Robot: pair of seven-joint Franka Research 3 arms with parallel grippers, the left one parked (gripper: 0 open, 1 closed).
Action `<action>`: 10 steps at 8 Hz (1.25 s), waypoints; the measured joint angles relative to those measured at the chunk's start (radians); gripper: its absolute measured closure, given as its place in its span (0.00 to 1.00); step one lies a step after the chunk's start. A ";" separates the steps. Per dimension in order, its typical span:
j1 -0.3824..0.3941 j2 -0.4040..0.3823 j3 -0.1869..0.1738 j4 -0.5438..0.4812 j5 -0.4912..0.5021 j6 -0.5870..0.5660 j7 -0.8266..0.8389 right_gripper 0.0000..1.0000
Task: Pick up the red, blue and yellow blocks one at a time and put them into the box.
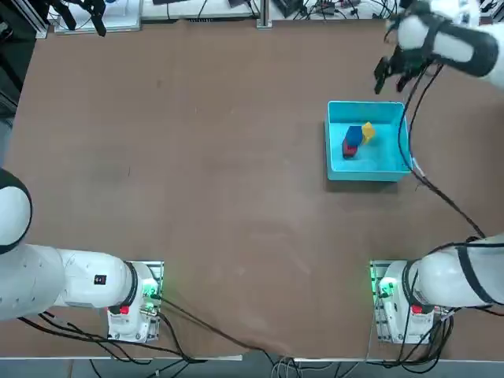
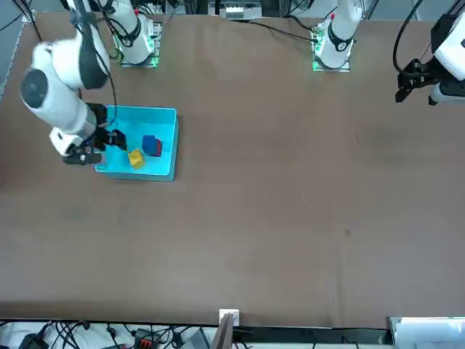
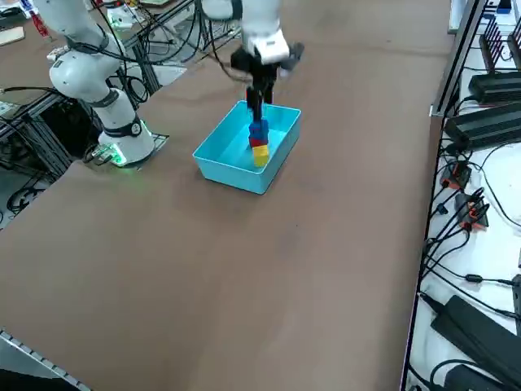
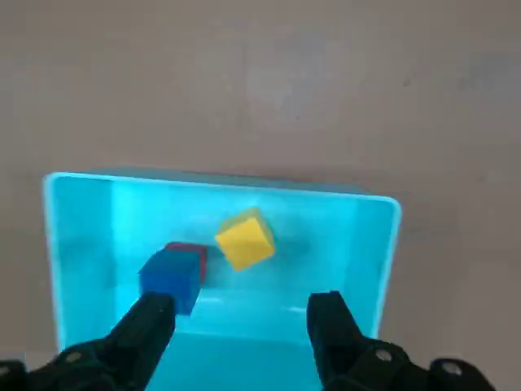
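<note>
And the right gripper [image 4: 242, 326] hangs empty above the box [image 4: 370, 244], jaws spread wide, with the yellow block [image 4: 244, 238], blue block [image 4: 172, 275] and red block [image 4: 187, 249] all lying inside just beyond them, so only a clear retreat looks left.

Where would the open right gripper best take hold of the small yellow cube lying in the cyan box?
Probably from straight above, across two opposite side faces of the small yellow cube. It sits turned relative to the cyan box walls, so the empty right gripper would need rotating. Its sides look clear of the blue cube.
</note>
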 joint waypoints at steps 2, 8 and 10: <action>0.000 -0.017 0.000 0.155 0.000 -0.162 -0.001 0.00; -0.001 -0.018 0.000 0.475 -0.004 -0.427 -0.010 0.00; -0.017 -0.018 -0.006 0.479 -0.009 -0.436 -0.013 0.00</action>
